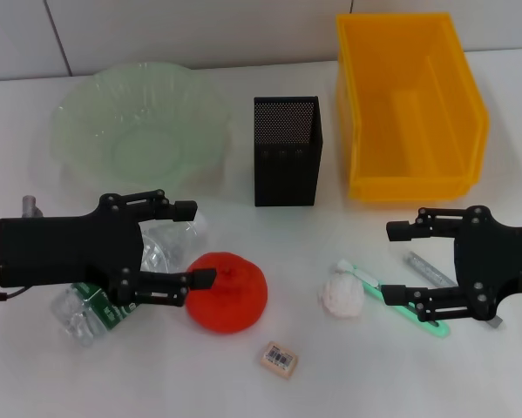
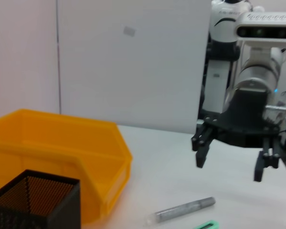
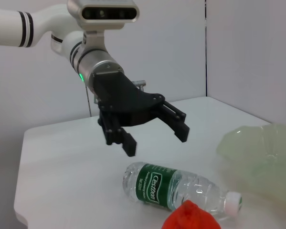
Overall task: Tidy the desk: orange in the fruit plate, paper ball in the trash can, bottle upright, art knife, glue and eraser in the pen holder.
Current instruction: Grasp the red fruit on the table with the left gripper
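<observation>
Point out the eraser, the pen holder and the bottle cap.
eraser (image 1: 279, 360): head view, on its barcode label.
pen holder (image 1: 284, 165): head view, on its front mesh wall.
bottle cap (image 3: 234, 202): right wrist view, on the white cap's side.

A white table (image 1: 112, 383) fills the head view and meets a pale wall (image 1: 199, 26) at the back (thin dark seams split it into panels). In the left wrist view, a small grey patch (image 2: 129, 31), perhaps a sticker, sits high on a white panel (image 2: 133, 81).
</observation>
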Tool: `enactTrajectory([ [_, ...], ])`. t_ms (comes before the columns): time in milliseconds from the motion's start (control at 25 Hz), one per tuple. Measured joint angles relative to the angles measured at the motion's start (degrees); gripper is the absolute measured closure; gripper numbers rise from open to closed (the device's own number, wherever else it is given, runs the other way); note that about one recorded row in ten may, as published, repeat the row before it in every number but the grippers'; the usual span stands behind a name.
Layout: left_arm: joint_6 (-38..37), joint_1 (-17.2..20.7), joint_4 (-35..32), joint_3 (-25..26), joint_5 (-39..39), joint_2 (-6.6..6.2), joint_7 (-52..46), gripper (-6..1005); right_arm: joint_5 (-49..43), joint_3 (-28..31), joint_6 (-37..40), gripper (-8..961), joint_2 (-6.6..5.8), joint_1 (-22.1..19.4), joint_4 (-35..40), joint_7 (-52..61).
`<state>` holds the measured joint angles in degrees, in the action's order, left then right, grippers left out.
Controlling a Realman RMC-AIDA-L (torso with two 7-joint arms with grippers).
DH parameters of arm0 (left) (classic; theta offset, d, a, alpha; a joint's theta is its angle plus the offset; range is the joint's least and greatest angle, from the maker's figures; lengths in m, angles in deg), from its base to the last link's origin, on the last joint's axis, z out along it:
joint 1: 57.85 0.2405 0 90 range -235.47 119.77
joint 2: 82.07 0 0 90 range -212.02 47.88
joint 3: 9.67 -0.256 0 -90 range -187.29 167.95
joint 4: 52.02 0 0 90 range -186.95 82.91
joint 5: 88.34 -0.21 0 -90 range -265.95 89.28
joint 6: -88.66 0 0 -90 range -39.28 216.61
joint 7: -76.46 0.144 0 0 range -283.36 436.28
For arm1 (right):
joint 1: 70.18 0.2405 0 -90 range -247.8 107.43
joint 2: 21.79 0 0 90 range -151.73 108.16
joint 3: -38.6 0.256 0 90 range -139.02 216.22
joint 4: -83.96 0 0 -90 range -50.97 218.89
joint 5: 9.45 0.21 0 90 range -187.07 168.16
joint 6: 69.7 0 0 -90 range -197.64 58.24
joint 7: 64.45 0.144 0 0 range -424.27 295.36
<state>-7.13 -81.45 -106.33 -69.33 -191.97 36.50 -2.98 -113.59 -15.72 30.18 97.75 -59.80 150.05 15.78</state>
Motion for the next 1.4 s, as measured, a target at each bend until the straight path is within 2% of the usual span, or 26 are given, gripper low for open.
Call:
enactTrajectory([
  [120, 3.14, -0.07, 0.36, -1.85, -0.13, 0.06, 0.57, 145, 0.0, 0.0, -0.06, 198, -0.02, -0.01, 0.0, 0.0],
  [480, 17.83, -0.37, 1.42, -14.47, -0.32, 0.12, 1.25, 154, 0.0, 0.55, -0.13, 201, -0.09, -0.1, -0.11, 0.01],
  [680, 22.37, -0.17, 1.44, -19.57, -0.42, 0.1, 2.62, 159, 0.0, 0.7, -0.13, 203, -0.09, -0.09, -0.4, 0.02],
  [1400, 24.02, -0.3, 2.29, -20.76, -2.56, 0.04, 3.18, 176, -0.01, 0.71, -0.12, 209, -0.18, 0.33, -0.54, 0.41],
])
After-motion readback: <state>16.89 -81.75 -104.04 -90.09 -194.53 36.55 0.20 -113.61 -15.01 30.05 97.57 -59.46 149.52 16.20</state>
